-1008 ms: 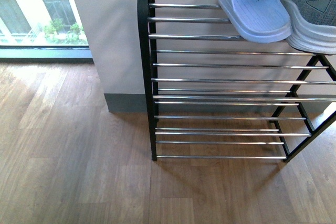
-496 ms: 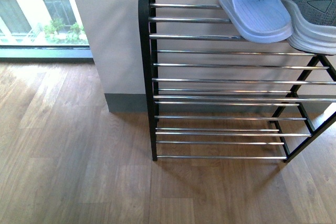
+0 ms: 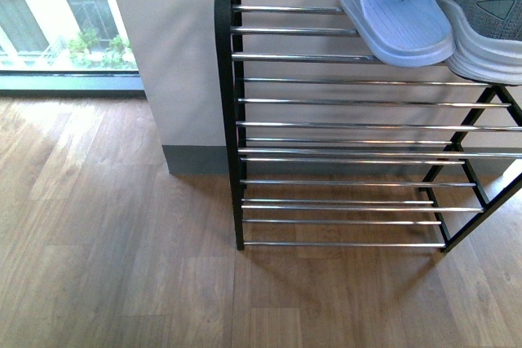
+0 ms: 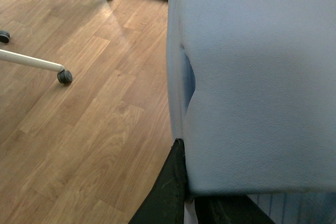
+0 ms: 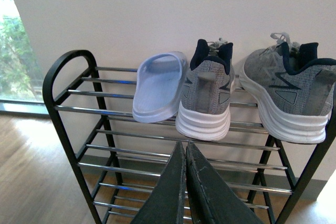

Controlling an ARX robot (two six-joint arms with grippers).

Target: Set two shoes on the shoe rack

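Top tier of shoe rack (image 5: 71,66): holds one pale blue slide (image 5: 157,85) and two grey sneakers (image 5: 207,90), toes toward the wall, heels at the front edge
Slide on rack: nearest the rounded left end of the rack among the three, lying tilted on the chrome bars, just beside the first sneaker and apparently touching it
Second sneaker (image 5: 286,90): toward the right end of the tier, apart from the first, heel overhanging the front bar
Front view: same slide (image 3: 395,10) and a sliver of sneaker sole (image 3: 485,50) at the top right corner; left half of the top tier bare, lower tiers bare as far as seen
Second slide (image 4: 252,77): fills most of the left wrist view as a broad pale blue foam surface, above the wood floor (image 4: 79,124), not on the rack
Left gripper (image 4: 181,192): dark fingers at the slide's lower edge, clamped onto it as far as can be judged; contact partly hidden by the foam
Right gripper (image 5: 186,182): fingers pressed together with nothing between them, pointed at the rack below the first sneaker
Done: three pieces of footwear shelved
Left: carrying the held slide to the rack and setting it down, probably on the free stretch of the top tier beside its partner
Progress judgement: late stage, one placement outstanding
Also in view: a white chair leg with castor (image 4: 64,76) on the floor
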